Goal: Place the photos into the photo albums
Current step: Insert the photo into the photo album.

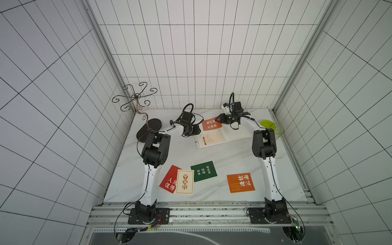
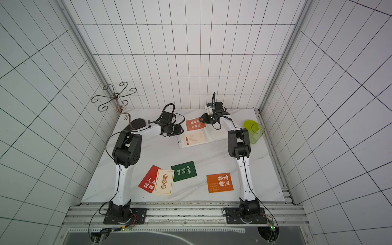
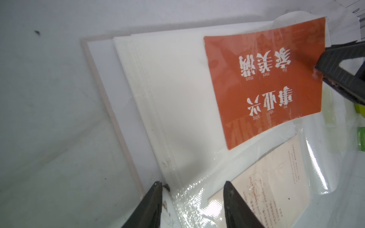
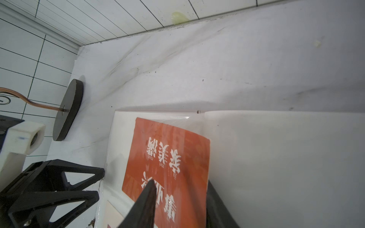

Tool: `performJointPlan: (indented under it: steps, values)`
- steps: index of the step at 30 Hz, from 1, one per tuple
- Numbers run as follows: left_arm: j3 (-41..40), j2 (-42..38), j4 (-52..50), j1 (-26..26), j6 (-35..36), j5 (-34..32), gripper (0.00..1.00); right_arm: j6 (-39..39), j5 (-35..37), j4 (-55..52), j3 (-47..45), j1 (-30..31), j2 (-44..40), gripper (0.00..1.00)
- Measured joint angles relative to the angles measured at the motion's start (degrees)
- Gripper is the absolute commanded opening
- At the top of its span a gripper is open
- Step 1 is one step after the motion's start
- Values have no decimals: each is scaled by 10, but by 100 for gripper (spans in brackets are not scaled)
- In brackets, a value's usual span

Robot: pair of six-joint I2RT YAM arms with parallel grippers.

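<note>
Left wrist view: your left gripper (image 3: 191, 183) has its fingers apart, straddling a corner of the photo album (image 3: 177, 98) where the clear sleeve meets the white page stack; you cannot tell whether either finger touches it. The orange photo (image 3: 264, 79) lies on the open page with glossy film over part of it, and a cream photo (image 3: 276, 187) sits in the neighbouring pocket. Right wrist view: your right gripper (image 4: 179, 187) is likewise parted, one finger over the orange photo's printed face and the other past its edge, with a clear gap between them. In both top views the photo album lies open at the far middle of the table (image 1: 212, 157), the left gripper at its left edge and the right gripper at the orange photo's right edge. Nearer the arm bases, four photos lie loose: a red photo (image 1: 168, 180) overlapped by a second cream photo (image 1: 185, 182), a dark green photo (image 1: 204, 171) just beside these, and a second orange photo (image 1: 240, 182) well apart to the right. A wire stand (image 1: 135, 96) occupies the far left corner; a green cup (image 1: 276, 128) stands near the right edge.
</note>
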Motion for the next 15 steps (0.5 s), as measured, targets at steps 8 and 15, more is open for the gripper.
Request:
performJointPlan:
  steps: [8, 15]
  values:
    - [-4, -2, 2, 2, 0, 3, 51, 14, -22, 18, 0, 5, 11, 41]
    - [-4, -2, 2, 2, -2, 4, 51, 26, -46, 37, 0, 9, 25, 43]
